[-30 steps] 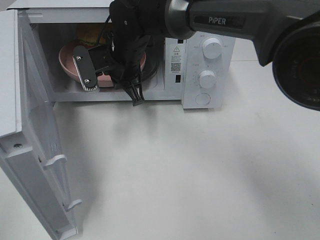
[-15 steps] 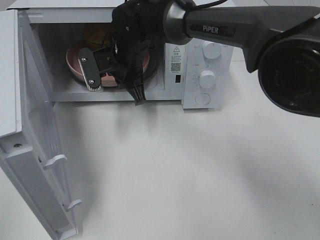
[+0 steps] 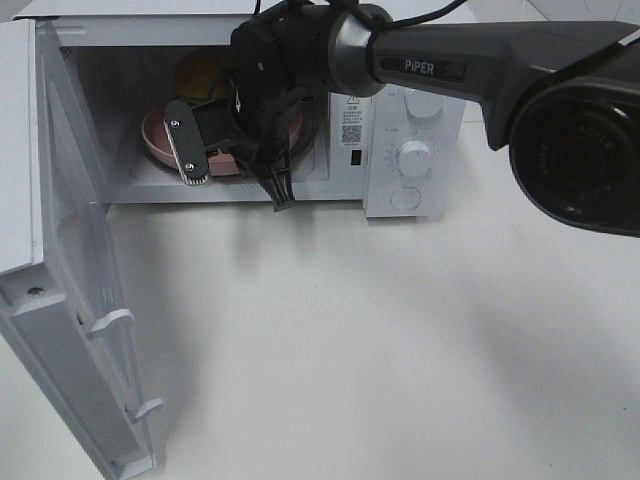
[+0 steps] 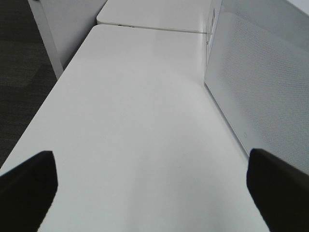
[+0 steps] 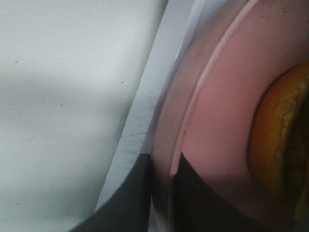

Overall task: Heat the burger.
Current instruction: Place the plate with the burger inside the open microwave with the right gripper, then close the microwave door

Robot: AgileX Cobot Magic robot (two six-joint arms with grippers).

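The right gripper stands narrow, its two dark fingers set on either side of the raised rim of the pink plate; the rim lies in the slim gap between them, and I cannot tell whether they press on it or stand just off it. In the high view the right arm comes in from the upper right of the frame and reaches across into the open cavity of the microwave at upper centre; its dark wrist covers much of the plate's near side.

The burger sits on the plate, inside the cavity, toward the back; only part of its golden-brown bun shows above and behind the wrist, at the upper left of centre; the wrist view catches its orange-brown edge at close range, on the plate's pink floor and apart from the fingers. The plate's rim shows to the left of the wrist, low in the cavity.

The door hangs wide open down the left edge of the frame; two white knobs sit on the panel right of the cavity; the white table fills the lower half.

The left gripper is spread wide, its dark fingertips far apart with nothing between them; it hovers over the bare table, beside a white dotted panel.
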